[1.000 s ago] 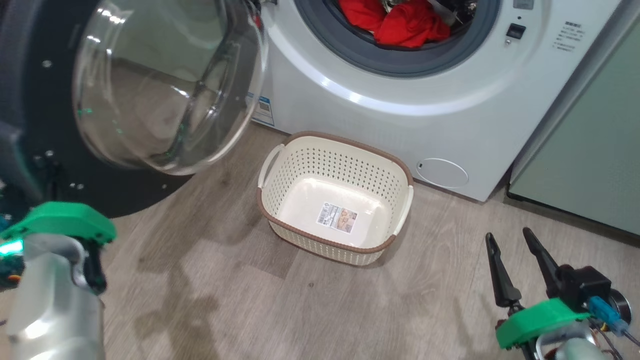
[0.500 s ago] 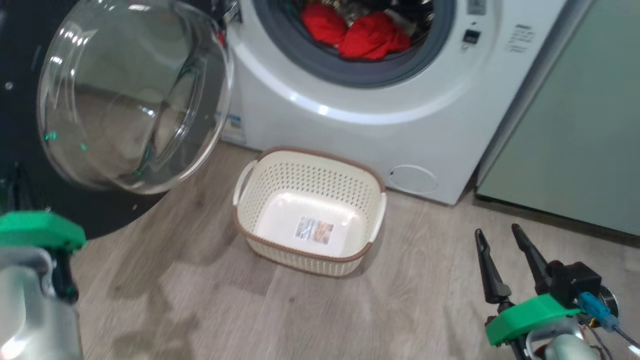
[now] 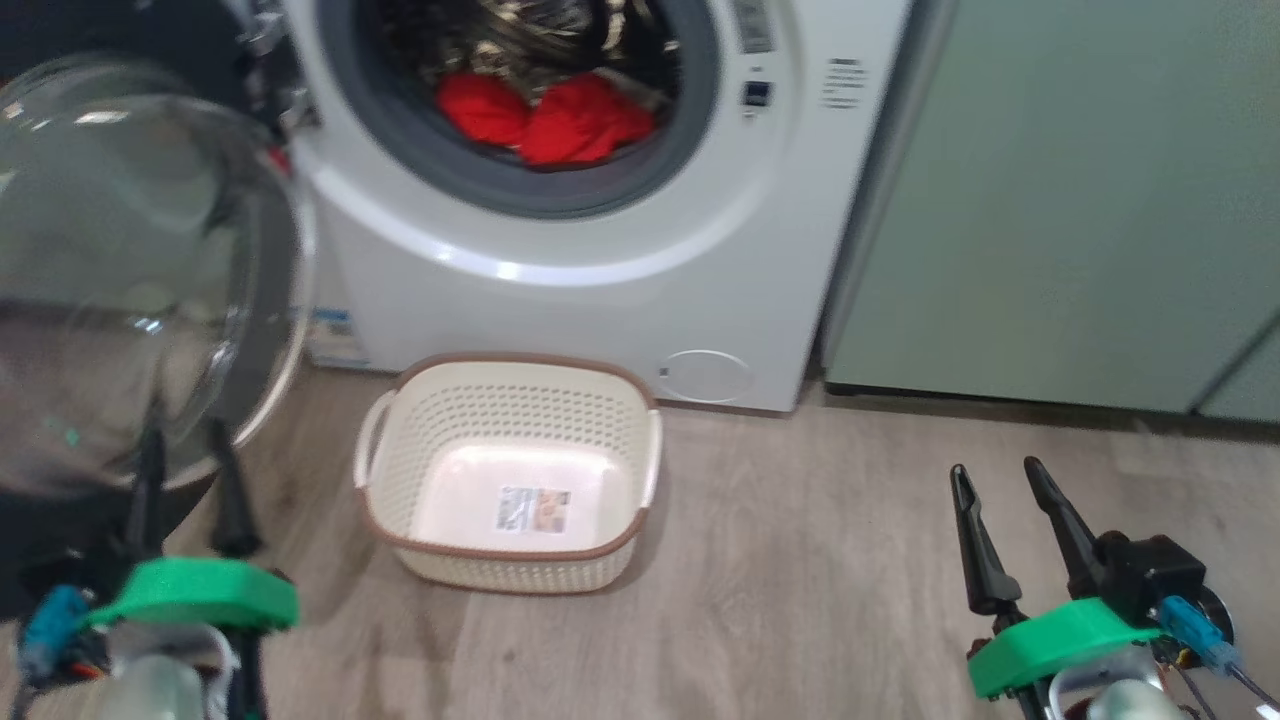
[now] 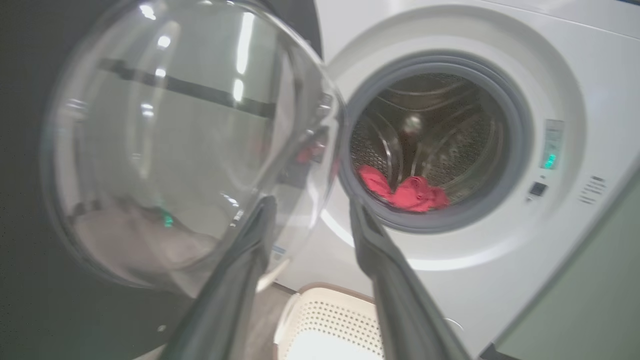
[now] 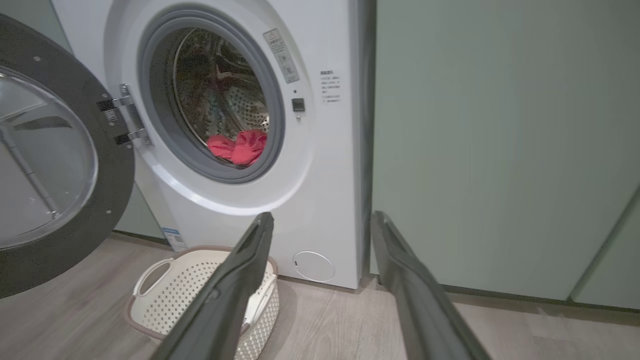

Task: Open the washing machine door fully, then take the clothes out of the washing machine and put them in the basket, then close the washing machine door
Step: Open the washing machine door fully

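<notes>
Head view: washing machine door (image 3: 150, 280) swung open at left, glass bowl facing the camera. Clothes (image 3: 545, 120) sat red in the drum of the washing machine (image 3: 560, 300), at the front lip. Basket (image 3: 520, 358) stood empty on the wood floor (image 3: 800, 600), just in front of the machine. Left gripper (image 3: 185, 440) was low left, fingers apart and holding nothing, tips overlapping the door's lower edge; contact unclear. Right gripper (image 3: 995, 468) was low right, fingers spread, empty, well apart from the basket. Green cabinet (image 3: 1050, 200) stood right of the machine.

Left wrist view: left gripper (image 4: 311, 202) fingers parted, door (image 4: 165, 150) close ahead, clothes (image 4: 405, 192) in the drum beyond.

Right wrist view: right gripper (image 5: 322, 215) wide, nothing between the fingers; basket (image 5: 165, 300) below the opening.
</notes>
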Motion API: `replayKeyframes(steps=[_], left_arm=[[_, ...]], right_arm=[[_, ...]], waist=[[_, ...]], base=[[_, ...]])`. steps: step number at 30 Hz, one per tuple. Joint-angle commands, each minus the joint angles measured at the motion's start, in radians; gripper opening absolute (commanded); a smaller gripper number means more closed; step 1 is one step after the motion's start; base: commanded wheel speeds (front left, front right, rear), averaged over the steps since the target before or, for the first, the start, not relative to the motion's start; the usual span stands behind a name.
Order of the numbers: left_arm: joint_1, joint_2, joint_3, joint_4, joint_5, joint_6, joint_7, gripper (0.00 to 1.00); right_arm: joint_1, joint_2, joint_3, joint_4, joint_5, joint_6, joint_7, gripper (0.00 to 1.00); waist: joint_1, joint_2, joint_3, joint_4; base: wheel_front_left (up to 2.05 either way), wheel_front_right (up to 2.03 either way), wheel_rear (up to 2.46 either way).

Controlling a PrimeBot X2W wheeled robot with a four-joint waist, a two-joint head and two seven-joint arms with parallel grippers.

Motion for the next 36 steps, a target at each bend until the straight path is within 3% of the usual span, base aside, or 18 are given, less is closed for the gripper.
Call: replayKeyframes(steps=[1,7,16,36], left_arm=[[-0.003,0.007,-0.006,-0.06,-0.01,-0.006,-0.006,1.0],[0.029,-0.001,-0.083,-0.076,-0.021,-0.006,-0.006,1.0],[0.011,0.001,-0.107,-0.038,0.008,-0.006,-0.006,1.0],[-0.005,0.001,-0.06,0.001,0.089,-0.006,-0.006,1.0]], right_arm=[[-0.019,-0.003,0.012,-0.036,0.004,-0.001,-0.009,1.0],[-0.017,-0.002,0.009,-0.04,-0.002,-0.001,-0.009,1.0],[-0.016,-0.01,-0.001,-0.044,-0.005,-0.001,-0.009,1.0],[-0.025,-0.007,-0.005,-0.047,-0.01,-0.001,-0.009,1.0]], waist=[[0.0,0.0,-0.01,-0.069],[0.0,0.0,-0.005,-0.172],[0.0,0.0,0.01,-0.27],[0.0,0.0,0.018,-0.27]], base=[[0.0,0.0,0.0],[0.0,0.0,0.0],[0.0,0.0,0.0],[0.0,0.0,0.0]])
